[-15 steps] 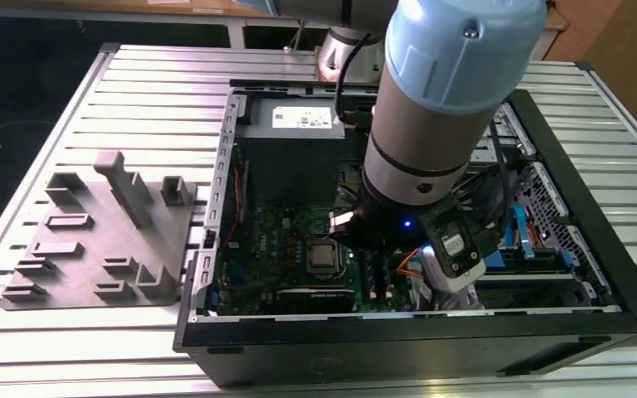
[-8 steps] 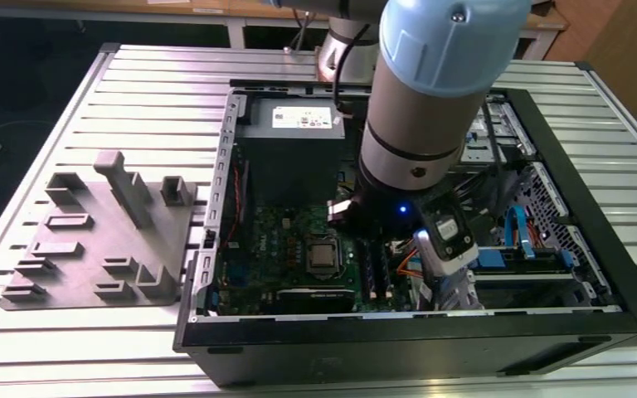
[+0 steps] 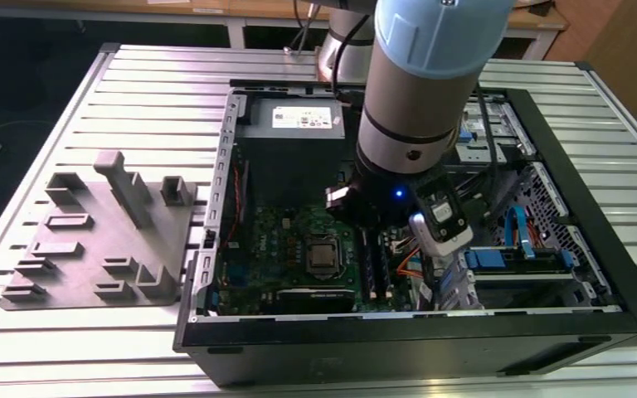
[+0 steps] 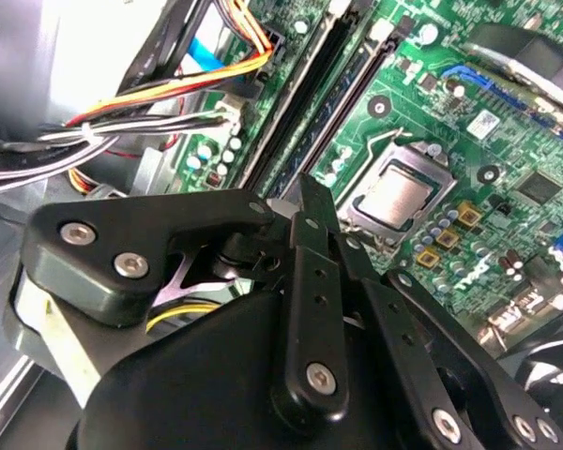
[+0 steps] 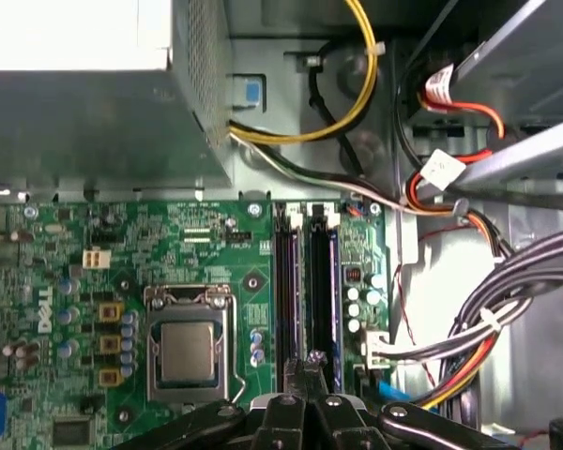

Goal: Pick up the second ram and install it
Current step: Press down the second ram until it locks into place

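My gripper is shut, its black fingertips pressed together with nothing visible between them. It hovers low over one end of the two long black memory slots on the green motherboard. Both slots look dark and filled, and I cannot tell the second ram apart from them. In the second wrist view the gripper points at the same pair of slots, next to the silver processor socket. In the exterior view the arm's wrist reaches down into the open computer case above the slots.
A grey plastic holder block lies on the slatted table at the exterior view's left of the case. Bundled cables and drive bays crowd the side beside the slots. The power supply sits at the case's far end.
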